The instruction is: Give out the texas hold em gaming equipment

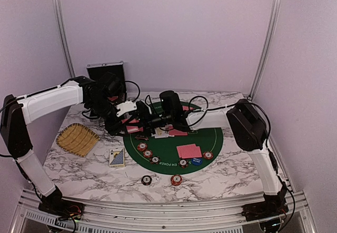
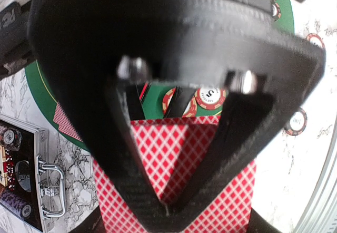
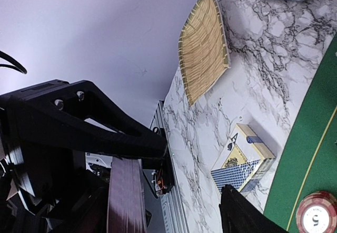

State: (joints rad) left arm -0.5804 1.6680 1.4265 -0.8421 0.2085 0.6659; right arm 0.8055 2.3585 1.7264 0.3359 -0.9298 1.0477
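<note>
**Ana:** Left wrist first — where were the cards relative to the gripper?

**Ben:** Right in it. The left gripper [image 2: 168,207] was clamped on a stack of red-backed cards [image 2: 176,154], and a finger of the right gripper made a V over the top card. The backs were a white lattice on red. I couldn't count the stack.

**Ana:** And beyond it?

**Ben:** Two striped chips [image 2: 210,96] lay on the green felt mat [image 2: 155,104] just past the fingers, one marked 5. Two more were out on the marble table [image 2: 316,154]. The silver case [image 2: 31,159] sat at the lower left with its handle showing.

**Ana:** Right wrist?

**Ben:** The right gripper [image 3: 195,172] stood parted and held nothing. A dark-red strip, likely the stack seen edge-on, showed in the left gripper's grasp. There was one blue-patterned card box [image 3: 242,162] on the marble, one straw tray [image 3: 205,46] farther off, and one chip marked 5 at the mat's rim.

**Ana:** From above?

**Ben:** Both grippers met over the far left of the mat. I counted seven chips: three in a slanted row on the felt's left, two on its right, and two off the mat on the near marble. One blue disc [image 1: 196,161] lay between the right-hand pair, just beside what looked like two red-backed cards lying flat. More cards lay under the arms, too hidden to count.
</note>
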